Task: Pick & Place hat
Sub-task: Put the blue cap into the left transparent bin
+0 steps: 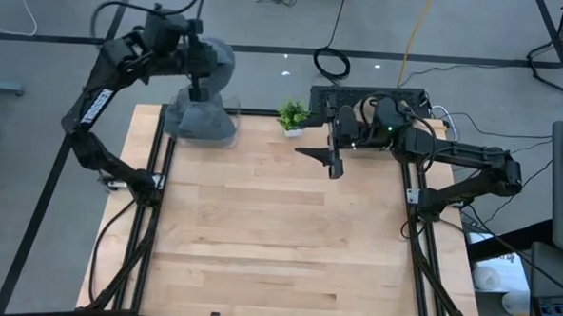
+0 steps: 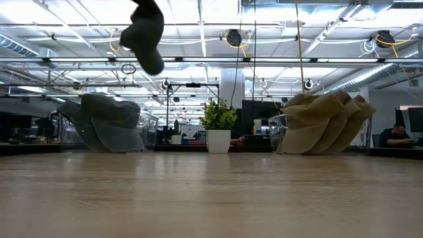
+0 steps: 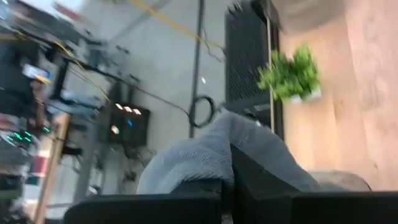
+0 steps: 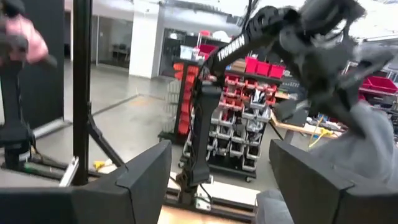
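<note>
A grey hat (image 1: 219,62) hangs from my left gripper (image 1: 201,83), which is shut on it above the stack of grey hats (image 1: 202,118) at the table's far left corner. In the low view the held hat (image 2: 147,32) hangs high over that stack (image 2: 106,122). A stack of tan hats (image 2: 324,122) stands at the far right. My right gripper (image 1: 331,160) hovers open near the far edge, right of the middle, holding nothing. My left gripper pinches a fold of the grey hat's cloth (image 3: 224,163) between its two shut fingers (image 3: 186,193). The fingers come slanting down from the far left. The hat is lifted clear and hangs slack below them, above the grey stack.
A small potted plant (image 1: 293,114) stands at the middle of the far edge, between the two hat stacks. A black box with cables (image 1: 360,95) sits beyond the far edge by my right arm. Bare wooden tabletop (image 1: 278,234) stretches toward the near edge.
</note>
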